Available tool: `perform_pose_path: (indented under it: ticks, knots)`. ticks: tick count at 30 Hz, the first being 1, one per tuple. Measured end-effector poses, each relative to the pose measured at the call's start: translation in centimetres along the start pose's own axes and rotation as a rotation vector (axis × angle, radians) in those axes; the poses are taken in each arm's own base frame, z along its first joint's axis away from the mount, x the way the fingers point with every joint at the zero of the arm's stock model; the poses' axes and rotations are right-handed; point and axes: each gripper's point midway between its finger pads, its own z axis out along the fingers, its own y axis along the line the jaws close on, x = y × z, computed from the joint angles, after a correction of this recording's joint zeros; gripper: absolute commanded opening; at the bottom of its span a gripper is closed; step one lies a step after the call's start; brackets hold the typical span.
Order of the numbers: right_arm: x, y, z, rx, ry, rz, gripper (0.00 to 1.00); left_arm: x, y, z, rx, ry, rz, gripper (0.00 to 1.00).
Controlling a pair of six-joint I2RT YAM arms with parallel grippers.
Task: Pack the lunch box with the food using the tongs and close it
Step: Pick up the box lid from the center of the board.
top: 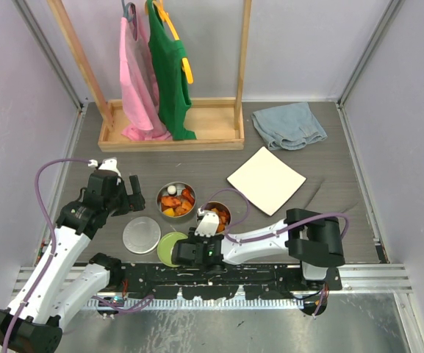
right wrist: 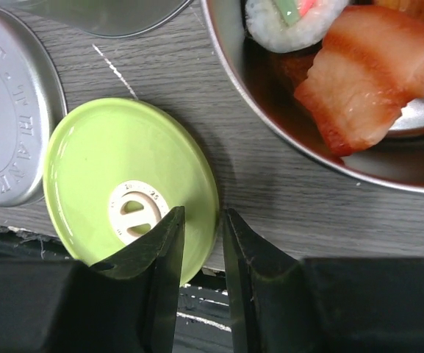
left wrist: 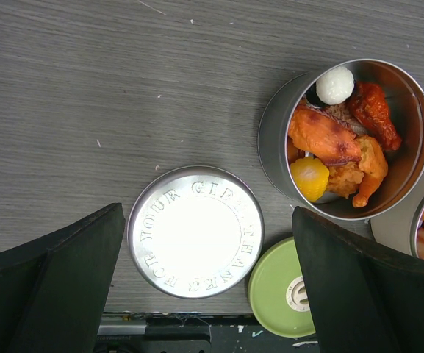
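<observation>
While the left pincer [left wrist: 206, 217] gapes empty, right pincer [right wrist: 203, 213] narrowly straddles lime-green lid [right wrist: 101, 154], perhaps gripping.

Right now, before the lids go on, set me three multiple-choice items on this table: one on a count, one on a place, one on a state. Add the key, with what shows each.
1. How many tins hold food?
A. one
B. two
C. three

2. Where does the green lid lie?
A. on top of a tin
B. inside a tin
C. flat beside the steel lid

3. How is the left gripper?
A. open, holding nothing
B. shut on the steel lid
C. shut on a tin

Key:
1 B, as both uncovered tins show pieces of food inside.
2 C, as the green lid rests on the table next to the steel lid, apart from both tins.
3 A, as its jaws stand wide apart and touch nothing.
</observation>
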Motion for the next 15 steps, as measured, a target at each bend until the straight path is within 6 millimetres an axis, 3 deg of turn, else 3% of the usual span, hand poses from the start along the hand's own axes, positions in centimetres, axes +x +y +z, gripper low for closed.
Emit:
perform_pose_path:
  ticks: [9, 15]
  knots:
    - [-0.07, -0.49, 0.36, 0.026, 0.001, 0.036, 0.33, 0.02, 0.0, 0.03, -0.001, 0.002, 0.0, 0.98]
    - [-0.02, -0.01, 0.7, 0.022, -0.004, 0.042, 0.24, 0.02, 0.0, 0.03, -0.001, 0.002, 0.0, 0.98]
